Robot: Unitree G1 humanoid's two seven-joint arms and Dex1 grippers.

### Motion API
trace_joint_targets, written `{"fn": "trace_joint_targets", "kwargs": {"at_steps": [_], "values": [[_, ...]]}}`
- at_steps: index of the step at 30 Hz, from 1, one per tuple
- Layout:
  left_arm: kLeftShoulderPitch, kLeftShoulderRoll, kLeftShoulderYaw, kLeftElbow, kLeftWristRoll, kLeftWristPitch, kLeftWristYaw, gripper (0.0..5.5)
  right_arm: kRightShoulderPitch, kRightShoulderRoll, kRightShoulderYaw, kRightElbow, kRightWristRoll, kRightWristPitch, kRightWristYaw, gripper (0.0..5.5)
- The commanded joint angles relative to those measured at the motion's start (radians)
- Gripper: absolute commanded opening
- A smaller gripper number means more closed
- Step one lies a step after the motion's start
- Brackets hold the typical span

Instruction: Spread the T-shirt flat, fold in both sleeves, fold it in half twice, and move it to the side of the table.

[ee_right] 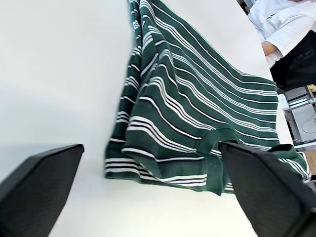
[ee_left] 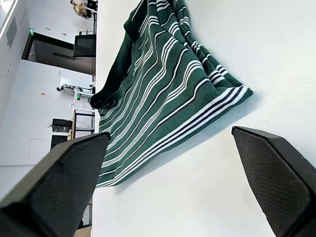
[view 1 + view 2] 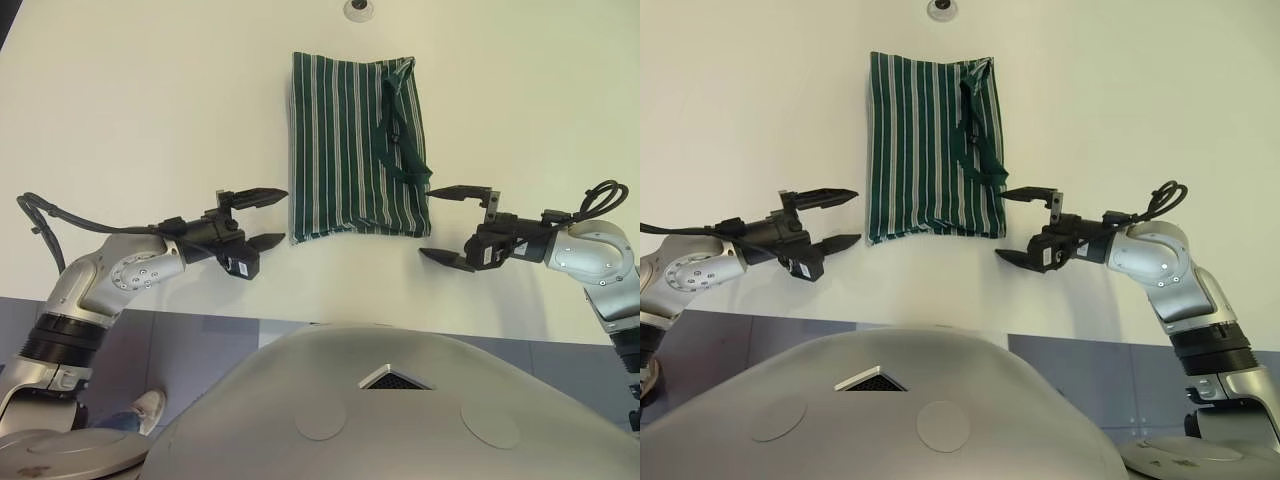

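At the near edge of the white table (image 3: 150, 120), the left gripper (image 3: 285, 216) and the right gripper (image 3: 425, 222) face each other, both with fingers spread wide apart and holding nothing. Each hangs just outside a near corner of the T-shirt (image 3: 355, 150) without touching it. The T-shirt, green with white stripes, lies flat near the table's middle as a narrow folded rectangle running away from the robot, with a dark green band draped along its right side, and a small round fitting (image 3: 359, 9) sits beyond it at the far edge.
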State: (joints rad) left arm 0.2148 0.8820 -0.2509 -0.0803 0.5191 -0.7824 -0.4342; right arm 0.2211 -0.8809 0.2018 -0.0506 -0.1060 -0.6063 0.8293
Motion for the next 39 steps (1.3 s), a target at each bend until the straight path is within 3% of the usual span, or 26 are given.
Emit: {"fn": "trace_joint_targets", "kwargs": {"at_steps": [1, 16, 22, 32, 39], "values": [[0.02, -0.009, -0.057, 0.055, 0.106, 0.059, -0.04, 4.59, -0.013, 0.0, 0.029, 0.071, -0.108, 0.043, -0.013, 4.42], [-0.019, -0.053, -0.14, 0.044, 0.139, 0.066, -0.035, 4.59, -0.012, 0.004, 0.115, 0.038, -0.102, 0.039, -0.021, 1.29], [-0.018, -0.035, -0.161, 0.04, 0.124, 0.044, -0.045, 3.42, -0.018, 0.011, 0.123, 0.038, -0.102, 0.041, -0.028, 0.19], [-0.029, -0.023, -0.204, 0.053, 0.139, 0.032, -0.043, 1.27, -0.017, 0.01, 0.114, 0.035, -0.094, 0.042, -0.041, 0.15], [-0.04, -0.024, -0.2, 0.068, 0.134, 0.021, -0.035, 0.33, -0.014, 0.004, 0.109, 0.034, -0.089, 0.043, -0.043, 0.15]]}}
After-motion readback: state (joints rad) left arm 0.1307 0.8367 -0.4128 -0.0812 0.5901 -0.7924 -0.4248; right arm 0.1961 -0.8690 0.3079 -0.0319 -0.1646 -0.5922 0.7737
